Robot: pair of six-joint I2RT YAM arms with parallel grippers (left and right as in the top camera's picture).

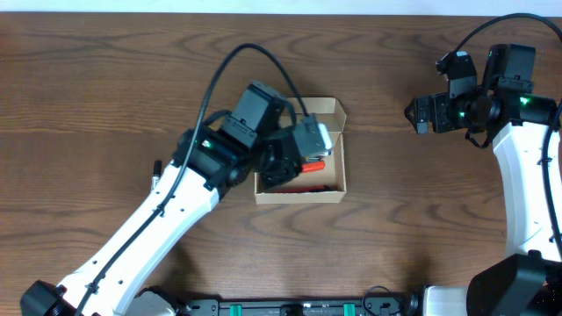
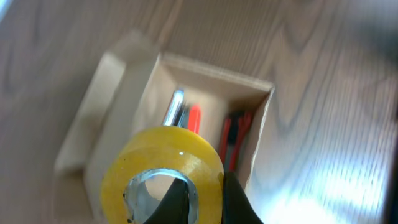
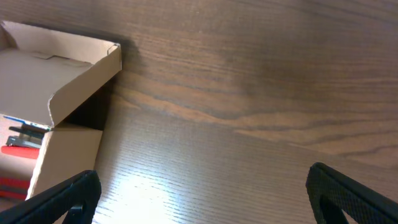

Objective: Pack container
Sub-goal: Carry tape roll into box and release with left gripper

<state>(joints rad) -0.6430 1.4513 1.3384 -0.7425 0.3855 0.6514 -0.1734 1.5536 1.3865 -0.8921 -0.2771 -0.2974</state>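
The container (image 1: 337,180) is a small tan cardboard box, open, at the table's middle; it also shows in the left wrist view (image 2: 205,71) and the right wrist view (image 3: 68,68). Red pens (image 2: 233,134) and a silver-tipped pen (image 2: 174,106) lie inside it. My left gripper (image 2: 202,190) is shut on a yellow tape roll (image 2: 168,155), one finger through its hole and one outside, well above the box. From overhead the left gripper (image 1: 285,167) covers the box and hides the roll. My right gripper (image 1: 411,114) is open and empty, to the right of the box.
The box's flap lid (image 1: 327,109) stands open on the far side. Bare wood table (image 3: 249,93) lies between the box and my right gripper (image 3: 202,193). The left arm's cable (image 1: 230,66) arcs over the table behind the box.
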